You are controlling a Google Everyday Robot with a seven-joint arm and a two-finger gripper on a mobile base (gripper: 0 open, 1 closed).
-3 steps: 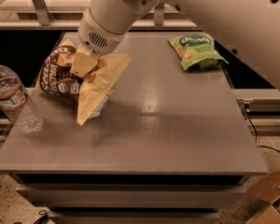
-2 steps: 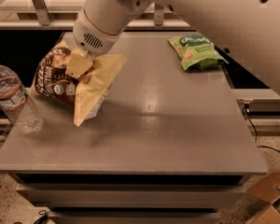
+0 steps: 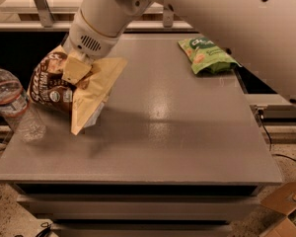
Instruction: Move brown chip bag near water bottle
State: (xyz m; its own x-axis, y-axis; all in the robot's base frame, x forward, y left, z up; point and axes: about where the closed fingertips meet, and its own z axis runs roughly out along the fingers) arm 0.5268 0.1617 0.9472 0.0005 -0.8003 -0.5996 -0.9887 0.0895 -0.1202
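The brown chip bag (image 3: 74, 90), cream-yellow with a dark brown panel, hangs tilted at the left of the grey table (image 3: 187, 132), its lower corner near the surface. My gripper (image 3: 76, 70) is starting to open at the bag's upper part, coming down from the white arm (image 3: 108, 14) above. The water bottle (image 3: 12, 105), clear with a white cap and a reddish label, stands upright at the table's left edge, just left of the bag.
A green chip bag (image 3: 207, 56) lies at the back right of the table. A cardboard box (image 3: 286, 209) sits on the floor at the lower right. Shelving runs behind the table.
My gripper has carried the brown chip bag a little to the left, closer to the water bottle. The bottle and the green bag have not moved.
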